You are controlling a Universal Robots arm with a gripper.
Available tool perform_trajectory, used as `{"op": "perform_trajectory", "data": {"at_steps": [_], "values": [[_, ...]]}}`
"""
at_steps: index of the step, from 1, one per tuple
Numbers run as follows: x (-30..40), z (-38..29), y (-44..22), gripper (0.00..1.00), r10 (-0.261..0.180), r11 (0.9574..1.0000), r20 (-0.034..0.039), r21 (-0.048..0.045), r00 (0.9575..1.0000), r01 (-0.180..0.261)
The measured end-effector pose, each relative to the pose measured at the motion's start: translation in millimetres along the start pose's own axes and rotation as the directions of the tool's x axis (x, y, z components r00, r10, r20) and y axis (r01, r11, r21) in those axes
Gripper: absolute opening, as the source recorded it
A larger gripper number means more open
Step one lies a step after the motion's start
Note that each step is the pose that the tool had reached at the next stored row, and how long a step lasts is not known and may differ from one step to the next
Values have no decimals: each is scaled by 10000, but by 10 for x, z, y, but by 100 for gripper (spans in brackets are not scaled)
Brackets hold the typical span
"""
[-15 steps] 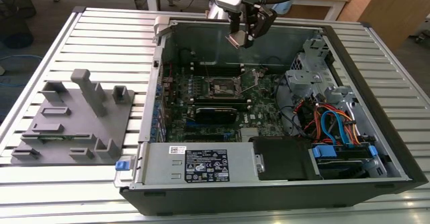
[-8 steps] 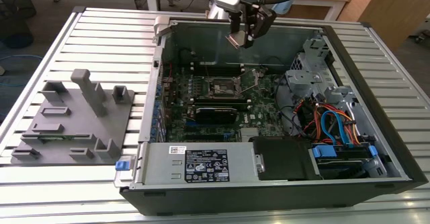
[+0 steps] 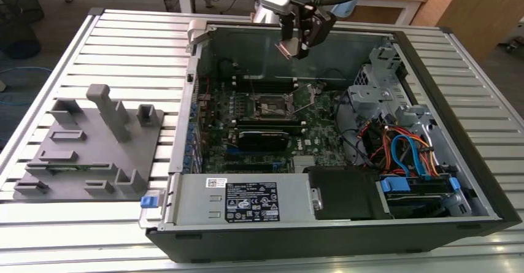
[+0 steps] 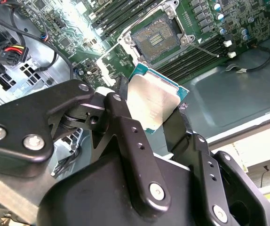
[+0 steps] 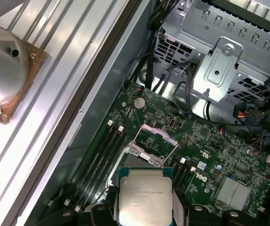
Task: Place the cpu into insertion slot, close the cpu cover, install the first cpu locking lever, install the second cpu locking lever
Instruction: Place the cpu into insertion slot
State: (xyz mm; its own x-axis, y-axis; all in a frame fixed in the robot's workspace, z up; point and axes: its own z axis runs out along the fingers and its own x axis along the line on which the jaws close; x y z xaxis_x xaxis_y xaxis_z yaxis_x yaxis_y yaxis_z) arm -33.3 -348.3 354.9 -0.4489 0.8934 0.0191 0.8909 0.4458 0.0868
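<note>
My gripper (image 3: 295,45) hangs above the open computer case, shut on the cpu (image 3: 288,49) by two opposite edges. In both wrist views the cpu (image 4: 154,101) (image 5: 145,194) is a flat silver square on a green carrier, held between black fingers (image 4: 121,101). The insertion slot (image 3: 274,106) lies below on the green motherboard, its dark pin field bare (image 4: 157,38). In the first wrist view the cpu cover (image 5: 156,137) stands tilted up at the slot's far edge. A thin wire lever (image 4: 205,49) sticks out beside the slot.
Long black memory slots (image 4: 196,59) flank the socket. A black module (image 3: 262,139) sits lower on the board. A silver drive cage (image 3: 385,95) with cables fills the exterior view's right. A grey fixture (image 3: 90,150) rests on the slatted table, and a round metal block (image 5: 3,70) lies outside the case.
</note>
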Motion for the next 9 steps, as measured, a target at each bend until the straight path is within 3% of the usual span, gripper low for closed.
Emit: {"op": "perform_trajectory", "data": {"at_steps": [9], "values": [[0,1,0,54,279,9996,24,-6,9996,-279]]}}
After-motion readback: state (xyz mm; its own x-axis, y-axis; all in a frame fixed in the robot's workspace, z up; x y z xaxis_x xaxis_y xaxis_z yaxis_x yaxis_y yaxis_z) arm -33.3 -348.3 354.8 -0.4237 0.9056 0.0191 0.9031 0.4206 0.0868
